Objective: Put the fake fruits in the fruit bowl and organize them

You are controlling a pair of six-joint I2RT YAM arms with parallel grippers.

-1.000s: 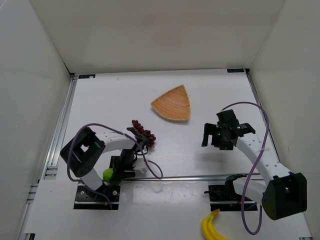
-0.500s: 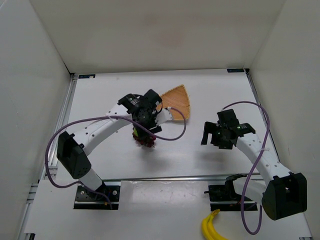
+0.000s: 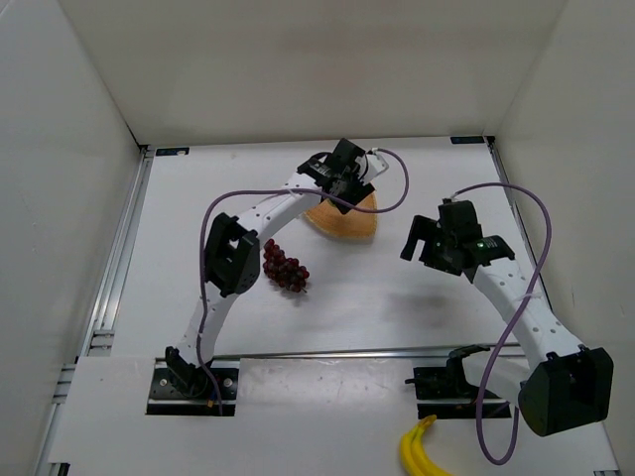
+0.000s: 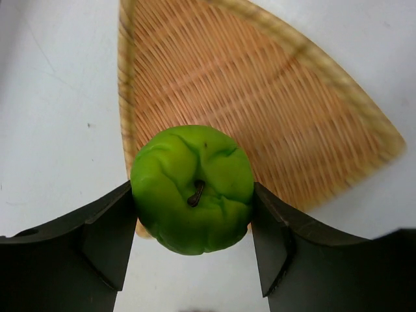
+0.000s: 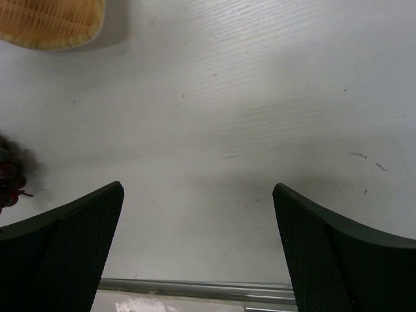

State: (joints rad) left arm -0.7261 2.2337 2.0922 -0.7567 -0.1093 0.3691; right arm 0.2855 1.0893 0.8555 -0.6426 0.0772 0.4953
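Note:
My left gripper (image 4: 192, 198) is shut on the small green round fruit (image 4: 192, 188), stem facing the camera. It hangs over one corner edge of the tan woven fruit bowl (image 4: 273, 110). From above, the left gripper (image 3: 347, 186) is over the far side of the bowl (image 3: 347, 220) and hides the green fruit. The dark red grape bunch (image 3: 285, 268) lies on the table left of and nearer than the bowl. My right gripper (image 3: 422, 248) hovers open to the right of the bowl, and in its wrist view the right gripper (image 5: 197, 188) has only bare table between its fingers.
A yellow banana bunch (image 3: 417, 451) lies off the table's front edge by the right arm's base. White walls close in the table on three sides. The bowl's corner (image 5: 52, 23) and the grapes' edge (image 5: 6, 179) show in the right wrist view. A metal rail (image 5: 195, 286) runs along the near edge.
The left arm swung from near its base, past the grapes, out to above the bowl, carrying the green fruit. The right gripper shifted slightly and stayed open.

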